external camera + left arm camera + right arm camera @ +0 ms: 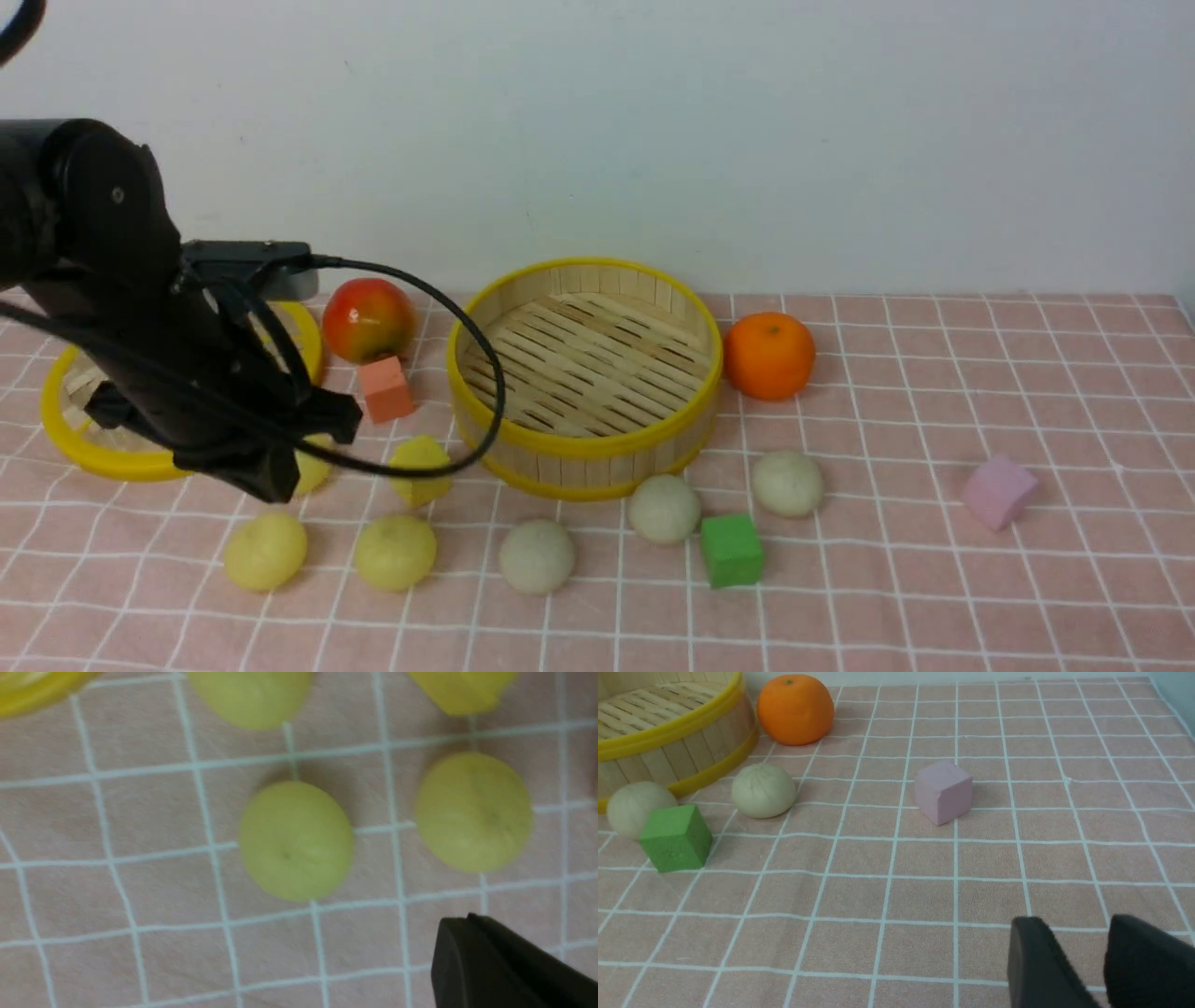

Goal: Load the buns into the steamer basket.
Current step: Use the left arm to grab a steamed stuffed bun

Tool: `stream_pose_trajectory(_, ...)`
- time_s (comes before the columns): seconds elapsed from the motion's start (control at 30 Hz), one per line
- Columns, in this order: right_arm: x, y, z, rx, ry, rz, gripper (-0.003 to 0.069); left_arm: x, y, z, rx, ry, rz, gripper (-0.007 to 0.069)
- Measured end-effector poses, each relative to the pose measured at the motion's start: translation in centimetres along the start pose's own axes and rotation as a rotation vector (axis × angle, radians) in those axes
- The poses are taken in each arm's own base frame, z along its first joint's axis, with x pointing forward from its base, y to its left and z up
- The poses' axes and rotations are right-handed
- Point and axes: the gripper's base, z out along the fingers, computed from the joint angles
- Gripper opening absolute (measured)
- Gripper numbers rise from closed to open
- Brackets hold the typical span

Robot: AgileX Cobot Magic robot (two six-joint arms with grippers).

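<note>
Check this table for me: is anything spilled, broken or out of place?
Nothing looks spilled or broken. The one mildly odd thing is the black cable on the left arm, looping out loosely in front of the steamer basket. The off-white and pale yellow buns lie scattered outside it, but look intact.

Lighting even and moderate, diffuse; source not visible. Front view: wall pale and evenly lit, soft faint shadows at the foot of the buns point(538, 557), small muted highlight on the apple point(369, 320). Left wrist view: blurred throughout, grid lines soft-edged, dim shading beside the buns. Right wrist view: tablecloth point(859, 896) fairly crisp, gripper fingers point(1036, 956) dark and out of focus. No strong glare noted.
</note>
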Motion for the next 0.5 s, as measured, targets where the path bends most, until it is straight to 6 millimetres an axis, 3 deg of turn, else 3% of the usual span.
stream_pose_trajectory(0.07,0.0,0.0,0.0,0.000,0.000,0.000,0.0239,-1.4,1.3,1.1,-0.020,-0.004,-0.031,-0.0013)
stream_pose_trajectory(0.3,0.0,0.0,0.0,0.000,0.000,0.000,0.0239,-4.6,2.4,3.1,-0.040,-0.011,-0.046,0.0011)
stream_pose_trajectory(0.5,0.0,0.0,0.0,0.000,0.000,0.000,0.0239,-6.7,3.3,5.5,-0.068,0.029,-0.045,0.0179)
